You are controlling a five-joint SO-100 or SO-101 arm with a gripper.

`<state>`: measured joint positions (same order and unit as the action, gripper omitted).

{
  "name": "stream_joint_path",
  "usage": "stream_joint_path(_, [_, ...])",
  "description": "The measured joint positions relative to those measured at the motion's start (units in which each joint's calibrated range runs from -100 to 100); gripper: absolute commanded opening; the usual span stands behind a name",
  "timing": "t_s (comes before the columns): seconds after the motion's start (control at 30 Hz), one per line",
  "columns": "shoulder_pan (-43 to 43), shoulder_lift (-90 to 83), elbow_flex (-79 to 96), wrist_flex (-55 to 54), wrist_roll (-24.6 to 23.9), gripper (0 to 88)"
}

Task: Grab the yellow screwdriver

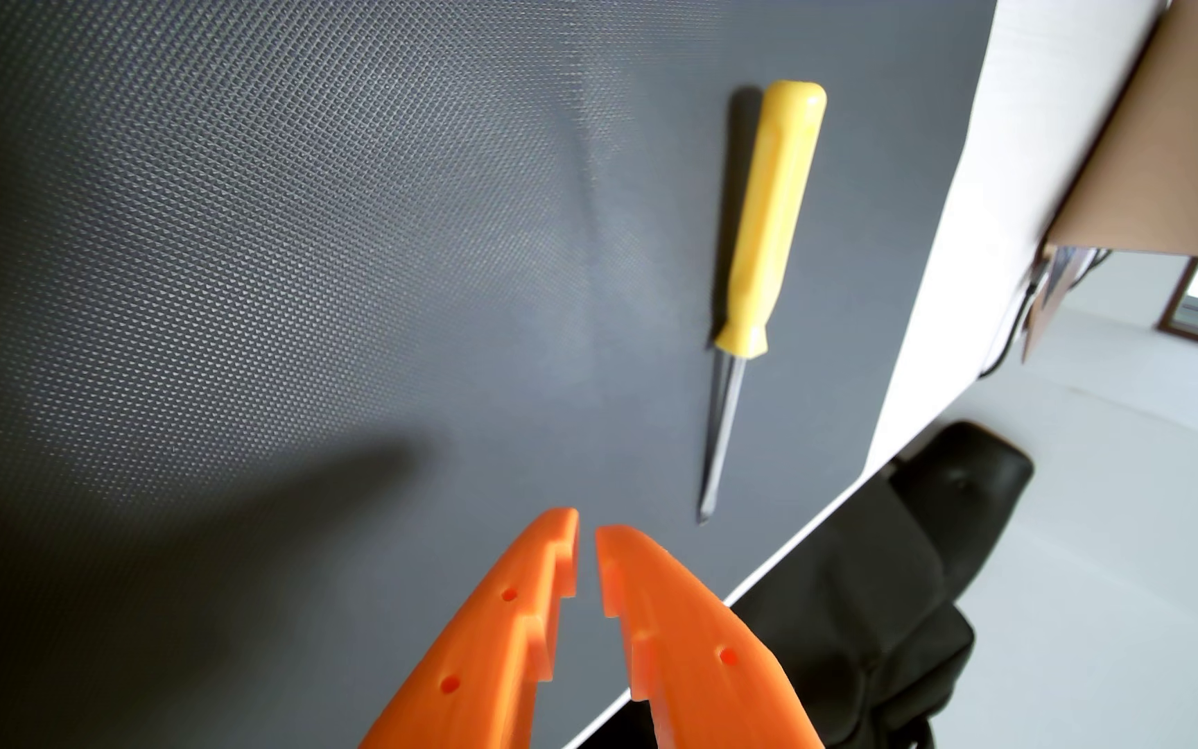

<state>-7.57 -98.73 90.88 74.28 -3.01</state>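
A yellow screwdriver [769, 216] lies flat on the dark textured mat [293, 252], its yellow handle toward the top of the wrist view and its metal shaft pointing down to a tip near the mat's right edge. My orange gripper [587, 529] enters from the bottom edge, down and to the left of the shaft tip and clear of it. Its two toothed fingers [510, 619] stand almost together, with a narrow gap and nothing between them.
The mat ends at a white table edge [942, 288] on the right. Beyond it are a black chair [891, 576] below, a brown cardboard box [1172, 137] at the top right, and a pale wall. Bare mat spreads to the left.
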Motion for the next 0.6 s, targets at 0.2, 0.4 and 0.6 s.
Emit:
stream_joint_path(0.2, [2.70,0.00,0.00,0.00,0.00,1.8])
stream_joint_path(0.4, [3.37,0.00,0.00,0.00,0.00,1.8])
stream_joint_path(0.6, [3.37,0.00,0.00,0.00,0.00,1.8])
